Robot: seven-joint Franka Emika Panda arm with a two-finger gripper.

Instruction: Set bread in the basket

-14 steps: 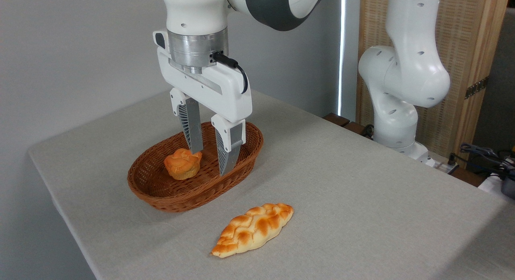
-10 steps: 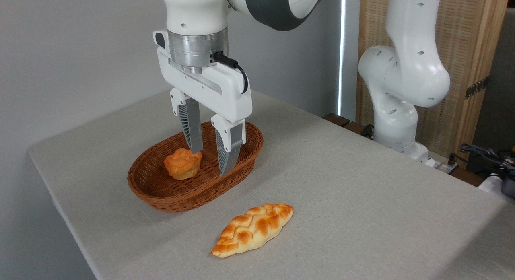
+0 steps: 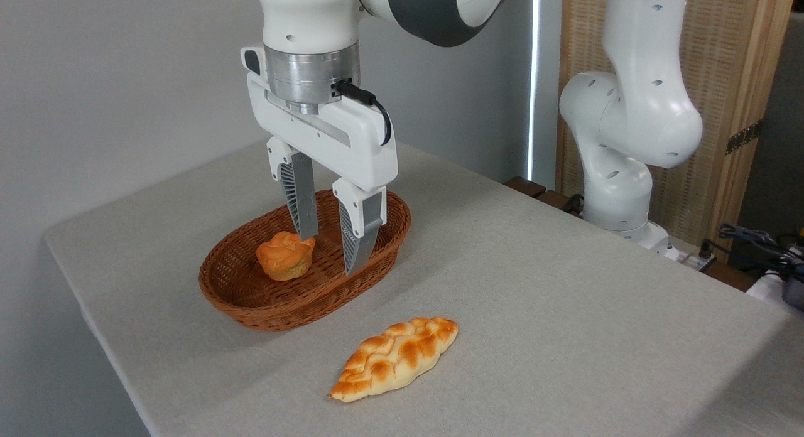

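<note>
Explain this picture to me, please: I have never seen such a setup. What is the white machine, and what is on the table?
The white machine is a robot arm, filmed by one fixed camera looking across the table. At the arm's end is its hand, two fingers standing apart and holding nothing. It hangs over an oval wicker basket, where a small round bun sits. The long braided loaf lies on the grey cloth in front of the basket, untouched; it is not yet in the basket.

A small orange bun (image 3: 284,255) sits above the grey-clothed table (image 3: 565,311).
</note>
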